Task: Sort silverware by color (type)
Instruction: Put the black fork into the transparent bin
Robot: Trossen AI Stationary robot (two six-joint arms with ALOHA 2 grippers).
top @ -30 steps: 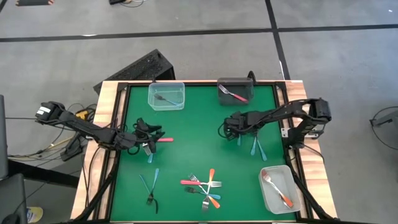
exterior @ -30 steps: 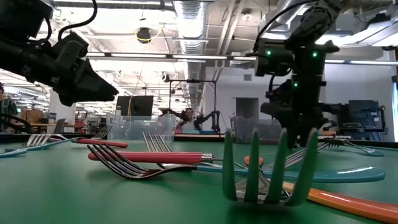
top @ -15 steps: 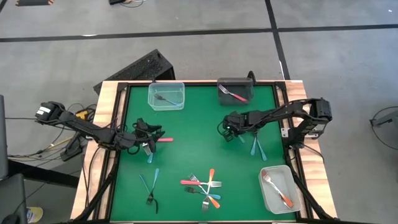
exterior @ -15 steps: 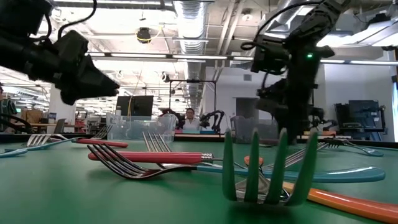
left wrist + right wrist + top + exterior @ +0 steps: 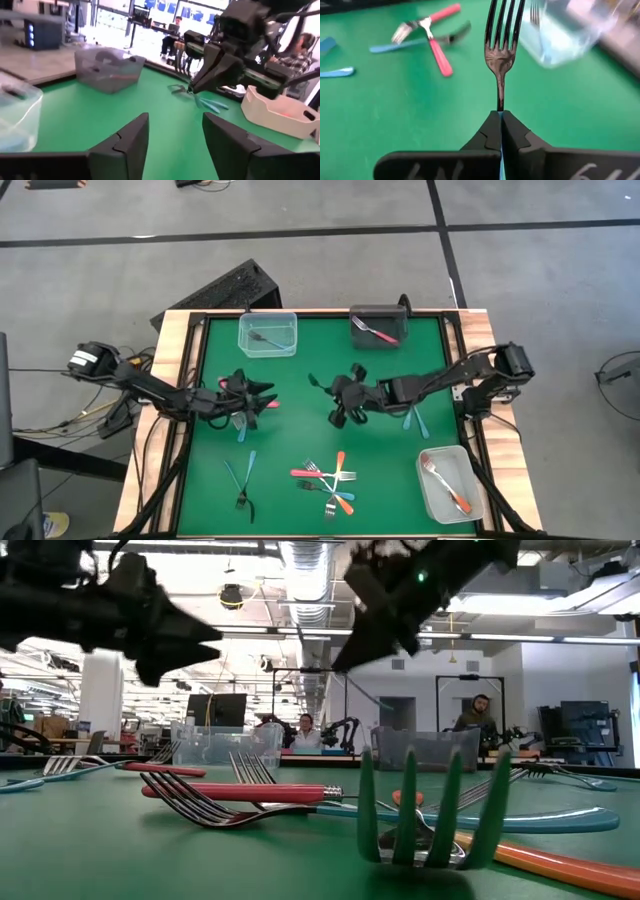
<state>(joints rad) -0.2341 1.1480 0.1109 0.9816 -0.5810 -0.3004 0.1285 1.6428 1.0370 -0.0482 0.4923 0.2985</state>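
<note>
While my right gripper is clamped on the thin, stiff, slippery blue fork by its handle, my left gripper stays apart.

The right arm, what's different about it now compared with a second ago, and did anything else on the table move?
The right tool has closed on a blue-handled metal fork and swung from the table's right side toward the middle, lifted. Two blue-handled pieces are left where three lay. The left tool edged slightly toward the centre, open. The clear tub, dark tub and mixed central fork pile stayed put.
</note>
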